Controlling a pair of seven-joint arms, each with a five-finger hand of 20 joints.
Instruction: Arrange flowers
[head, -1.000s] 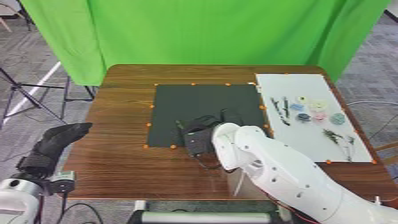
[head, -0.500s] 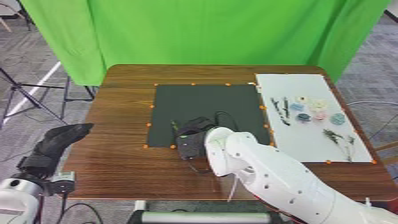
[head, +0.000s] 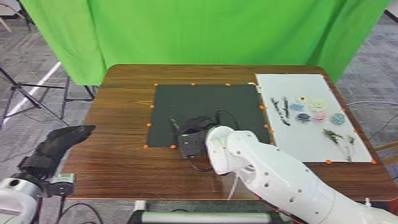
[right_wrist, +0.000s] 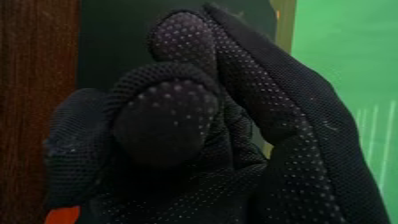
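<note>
Lab-like room, green backdrop (head: 213, 37), tripod (head: 33, 96), grey carpet (head: 365, 65)

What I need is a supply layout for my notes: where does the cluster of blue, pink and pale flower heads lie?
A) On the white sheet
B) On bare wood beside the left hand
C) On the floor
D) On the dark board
A: the flower heads lie on the white sheet, to the right of the dark board.
</note>
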